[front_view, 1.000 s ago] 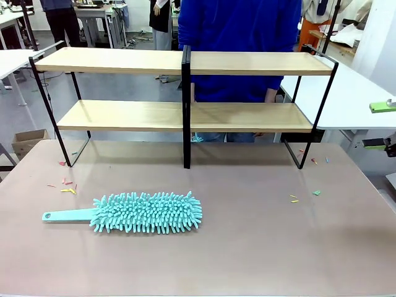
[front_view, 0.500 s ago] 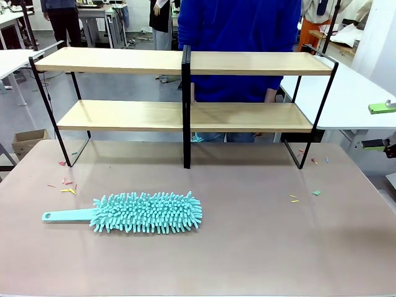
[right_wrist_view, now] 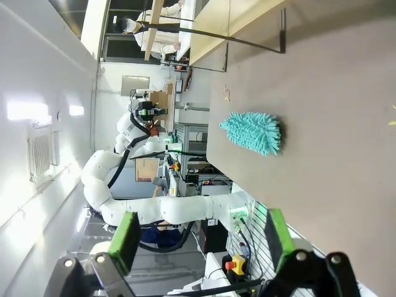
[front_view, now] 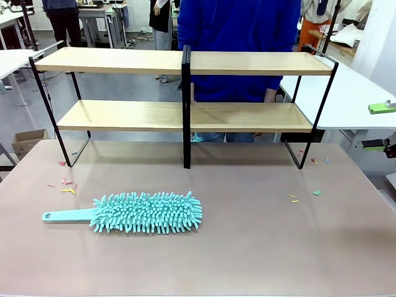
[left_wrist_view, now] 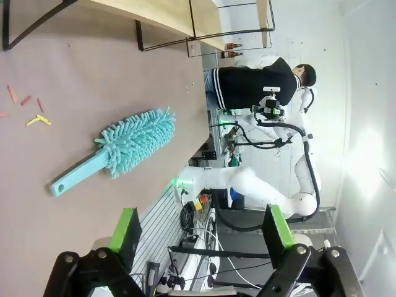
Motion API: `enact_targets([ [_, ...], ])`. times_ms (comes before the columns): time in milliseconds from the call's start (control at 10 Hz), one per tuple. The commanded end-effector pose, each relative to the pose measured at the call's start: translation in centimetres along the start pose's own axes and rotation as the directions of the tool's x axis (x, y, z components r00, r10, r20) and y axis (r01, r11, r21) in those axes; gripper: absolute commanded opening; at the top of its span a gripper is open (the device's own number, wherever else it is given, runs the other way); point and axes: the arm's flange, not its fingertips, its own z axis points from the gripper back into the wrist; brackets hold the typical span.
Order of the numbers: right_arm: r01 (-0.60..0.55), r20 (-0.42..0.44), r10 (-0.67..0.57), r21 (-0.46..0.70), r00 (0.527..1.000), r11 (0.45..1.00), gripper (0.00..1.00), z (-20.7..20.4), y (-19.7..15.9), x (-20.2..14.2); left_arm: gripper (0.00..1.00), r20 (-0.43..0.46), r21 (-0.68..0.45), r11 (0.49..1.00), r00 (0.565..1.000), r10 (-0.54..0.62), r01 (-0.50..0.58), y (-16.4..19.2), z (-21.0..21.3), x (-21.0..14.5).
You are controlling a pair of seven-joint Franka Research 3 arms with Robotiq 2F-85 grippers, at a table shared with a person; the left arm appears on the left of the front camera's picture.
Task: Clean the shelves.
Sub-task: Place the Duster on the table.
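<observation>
The shelves stand across the far half of the table, two tiers of light wooden boards in a black frame; they also show in the left wrist view and the right wrist view. A teal fluffy duster lies flat at the front left, its handle pointing left, well apart from both grippers. My left gripper is open and holds nothing, with the duster ahead of it. My right gripper is open too, far from the duster. Its green fingertips show at the right edge.
A person in blue stands behind the shelves. Small paper scraps lie on the brown table at the left and right. White tables flank the scene, and a cardboard box sits on the floor at the left.
</observation>
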Motion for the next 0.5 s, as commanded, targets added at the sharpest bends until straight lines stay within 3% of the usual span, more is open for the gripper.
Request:
enact_targets([
  [0,-0.012,0.003,0.012,0.007,1.0,1.0,1.0,0.01,0.31,0.01,1.0,-0.008,-0.004,1.0,1.0,-0.013,0.013,-0.25,0.26,-0.06],
  [400,-0.012,0.003,0.012,0.007,1.0,1.0,1.0,0.01,0.31,0.01,1.0,-0.008,-0.004,1.0,1.0,-0.013,0.013,-0.25,0.26,-0.06],
])
